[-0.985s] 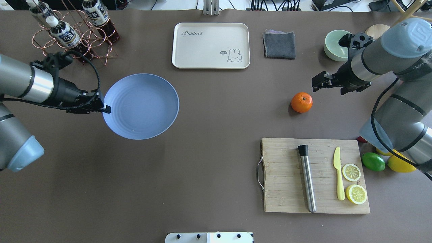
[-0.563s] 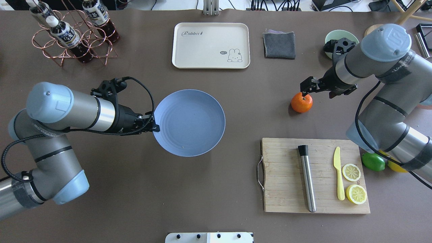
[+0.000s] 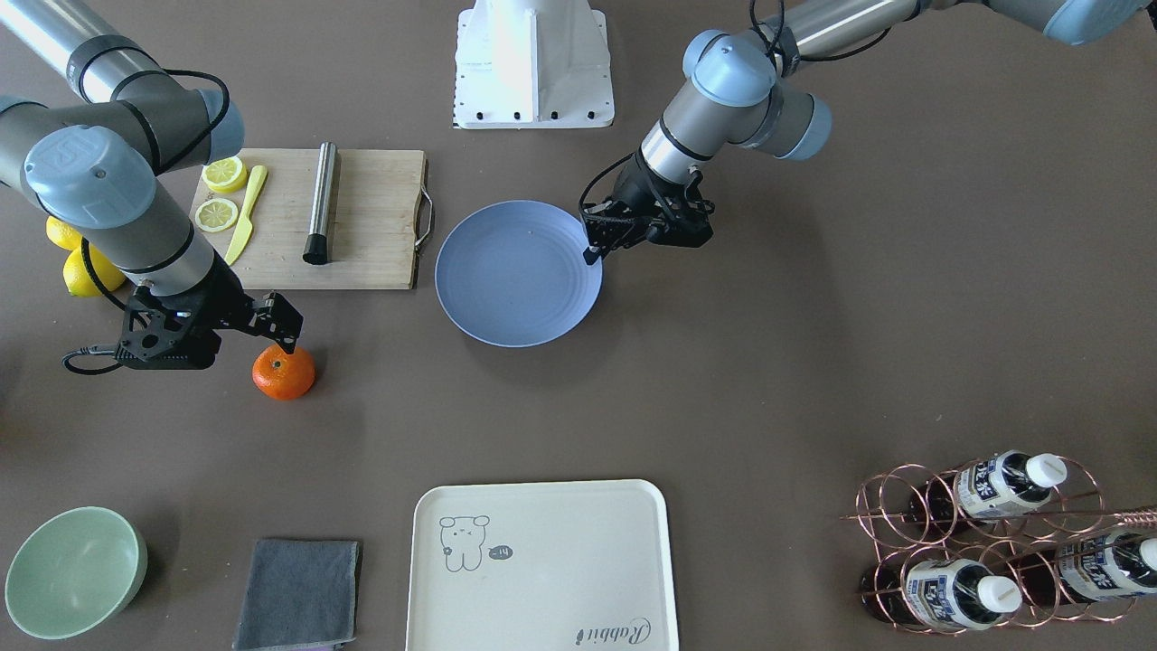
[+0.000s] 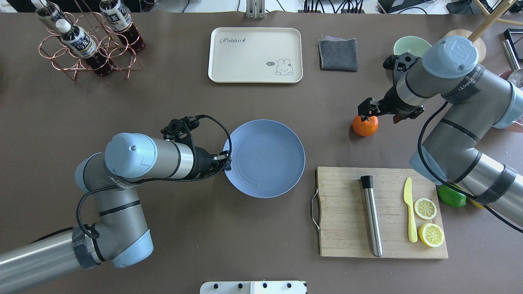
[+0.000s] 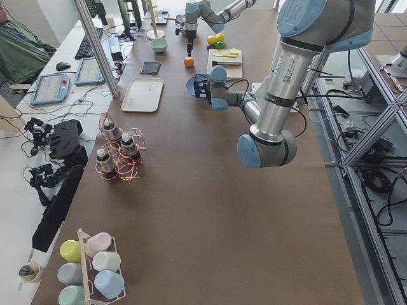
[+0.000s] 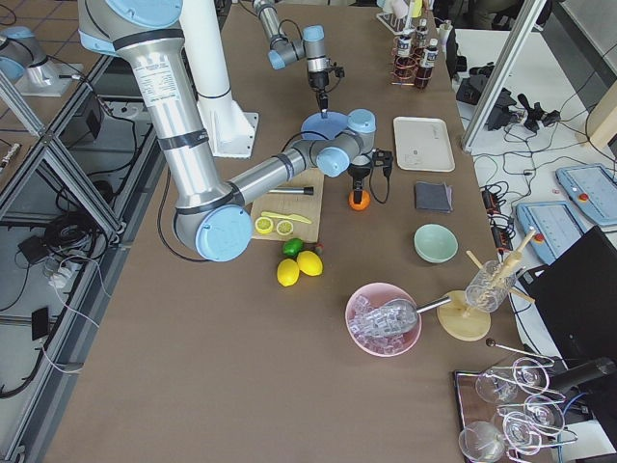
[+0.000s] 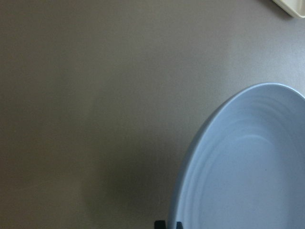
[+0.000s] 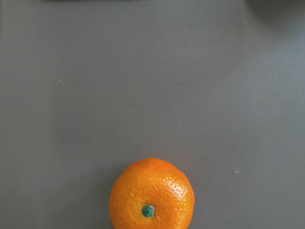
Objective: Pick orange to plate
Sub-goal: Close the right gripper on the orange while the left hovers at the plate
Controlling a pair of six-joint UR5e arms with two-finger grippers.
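The orange (image 4: 365,126) sits on the brown table beyond the cutting board, stem dot up; the right wrist view has it low in the middle (image 8: 151,195). My right gripper (image 4: 366,114) hangs just over it, open, with no finger around the fruit. The periwinkle plate (image 4: 269,163) is at mid-table, left of the board. My left gripper (image 4: 226,161) is shut on the plate's left rim. In the front-facing view the plate (image 3: 506,280) is central, the left gripper (image 3: 592,252) at its edge, and the orange (image 3: 284,373) below the right gripper (image 3: 280,341).
A wooden cutting board (image 4: 347,237) carries a steel muddler (image 4: 372,216), a yellow knife (image 4: 410,214) and lemon halves. A cream tray (image 4: 255,55), grey cloth (image 4: 338,54) and green bowl (image 4: 410,44) line the far edge. A bottle rack (image 4: 88,41) stands far left.
My left arm has carried the plate rightward and nearer, to the table's middle. My right gripper has moved left and come over the orange, which has stayed put.
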